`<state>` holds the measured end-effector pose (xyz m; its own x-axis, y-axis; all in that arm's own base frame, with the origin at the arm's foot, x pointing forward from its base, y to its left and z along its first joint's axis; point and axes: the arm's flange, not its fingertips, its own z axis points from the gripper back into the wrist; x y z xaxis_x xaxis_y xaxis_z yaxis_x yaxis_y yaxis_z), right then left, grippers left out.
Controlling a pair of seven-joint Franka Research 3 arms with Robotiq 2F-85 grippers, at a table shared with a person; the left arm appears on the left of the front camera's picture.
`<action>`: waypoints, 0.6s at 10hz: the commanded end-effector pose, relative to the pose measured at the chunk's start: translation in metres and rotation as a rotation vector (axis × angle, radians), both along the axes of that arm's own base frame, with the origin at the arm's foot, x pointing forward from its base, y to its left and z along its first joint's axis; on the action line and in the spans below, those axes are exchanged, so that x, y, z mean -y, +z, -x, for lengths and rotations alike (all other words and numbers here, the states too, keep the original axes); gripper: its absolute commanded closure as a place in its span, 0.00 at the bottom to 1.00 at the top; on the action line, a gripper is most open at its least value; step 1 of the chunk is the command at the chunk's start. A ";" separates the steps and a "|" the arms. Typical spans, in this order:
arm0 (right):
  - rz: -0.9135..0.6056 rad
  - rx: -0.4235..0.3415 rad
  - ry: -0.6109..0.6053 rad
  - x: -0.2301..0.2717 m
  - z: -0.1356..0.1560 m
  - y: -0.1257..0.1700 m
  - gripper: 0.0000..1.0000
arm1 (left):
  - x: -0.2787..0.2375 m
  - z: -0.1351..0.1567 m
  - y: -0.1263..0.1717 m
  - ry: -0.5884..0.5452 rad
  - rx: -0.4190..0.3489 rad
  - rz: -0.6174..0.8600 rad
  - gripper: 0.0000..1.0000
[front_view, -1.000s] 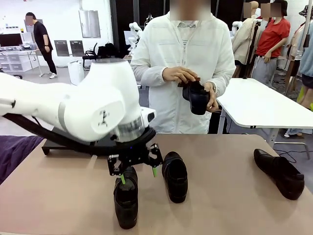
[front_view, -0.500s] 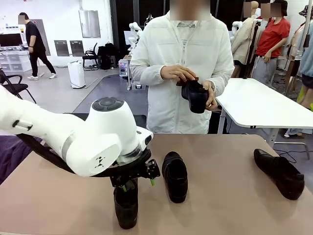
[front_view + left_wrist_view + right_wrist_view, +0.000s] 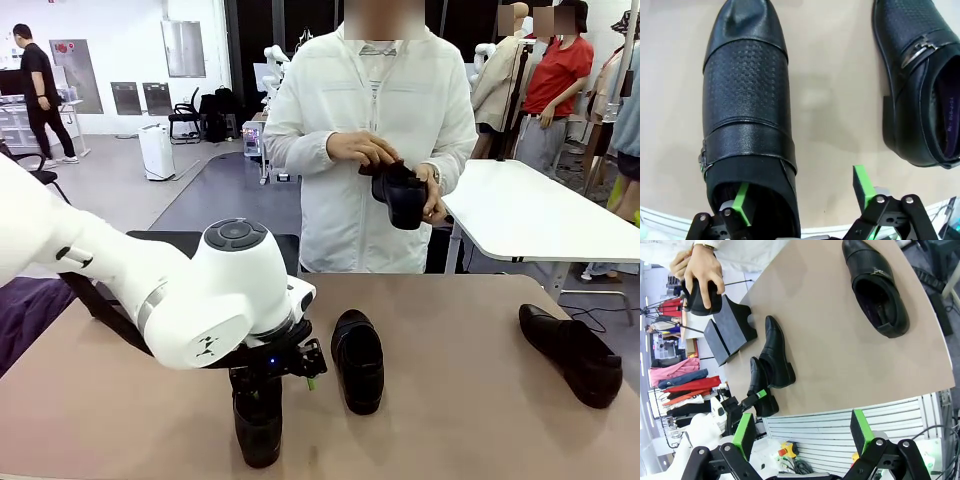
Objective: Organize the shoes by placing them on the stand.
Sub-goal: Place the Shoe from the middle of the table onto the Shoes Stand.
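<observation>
1. Work surface: a plain tan table (image 3: 470, 420). Three of the four shoes rest on it.
2. Near shoe (image 3: 258, 430): stands left of centre, close to the robot's edge, with its heel towards the robot.
3. Left gripper (image 3: 801, 187): jaws spread and pinching nothing. One green pad (image 3: 742, 197) sits inside the near shoe's opening. The other is outside the shoe, over bare table between it and the middle shoe.
4. Middle shoe (image 3: 358, 360): lies just beside the near shoe, roughly parallel to it and not touching.
5. Right-hand shoe (image 3: 572, 355): lies angled near the table's right edge, well apart from the other two.
6. Fourth shoe (image 3: 402, 195): held off the table at chest height by the person at the far side, between an upper hand (image 3: 365, 150) and a lower hand (image 3: 433, 200).
7. Stand (image 3: 730, 332): dark slanted panels on the table's far left part, behind the left arm.
8. Right gripper (image 3: 802, 432): pads spread with nothing between them, positioned off the table's edge.
9. Room: an open hall with a grey floor. A white table (image 3: 530, 215) stands behind on the right, and a person in black (image 3: 40, 85) is at the far left.
</observation>
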<state>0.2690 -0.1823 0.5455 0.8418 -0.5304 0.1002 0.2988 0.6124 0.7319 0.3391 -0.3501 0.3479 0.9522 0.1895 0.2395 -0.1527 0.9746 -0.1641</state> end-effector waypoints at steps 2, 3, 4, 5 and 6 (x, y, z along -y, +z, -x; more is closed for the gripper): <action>-0.002 0.019 0.017 0.002 -0.001 0.001 0.00 | 0.017 0.001 -0.005 0.083 0.060 -0.049 1.00; -0.002 0.019 0.017 0.002 -0.001 0.001 0.00 | 0.018 0.002 -0.006 0.082 0.066 -0.060 1.00; -0.002 0.019 0.017 0.002 -0.001 0.001 0.00 | 0.020 0.004 -0.008 0.093 0.082 -0.083 1.00; -0.002 0.019 0.017 0.002 -0.001 0.001 0.00 | 0.021 0.005 -0.011 0.103 0.088 -0.090 1.00; -0.002 0.019 0.017 0.002 -0.001 0.001 0.00 | 0.023 0.006 -0.014 0.111 0.083 -0.102 1.00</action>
